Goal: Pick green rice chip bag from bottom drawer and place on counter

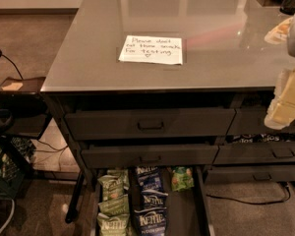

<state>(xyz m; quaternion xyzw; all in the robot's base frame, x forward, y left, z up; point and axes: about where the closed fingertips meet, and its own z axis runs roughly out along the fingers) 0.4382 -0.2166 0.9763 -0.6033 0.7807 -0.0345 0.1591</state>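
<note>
The green rice chip bag (182, 178) lies at the back right of the open bottom drawer (187, 211), bright green with an orange-tan patch. To its left lie a column of dark blue Kettle bags (151, 199) and a column of olive-green Kettle bags (112, 187). The glossy grey counter (137, 18) fills the upper view and bears a white handwritten note (151, 49). My gripper (286, 101) is a blurred cream-white shape at the right edge, level with the counter's front edge, well above and to the right of the green bag. It holds nothing that I can see.
Two shut drawers with recessed handles (150, 124) (150, 158) sit above the open drawer. More drawers (282, 153) stand to the right. A dark box (17, 88) and a crate (5, 173) stand at the left. A cable (246, 198) lies on the floor at the right.
</note>
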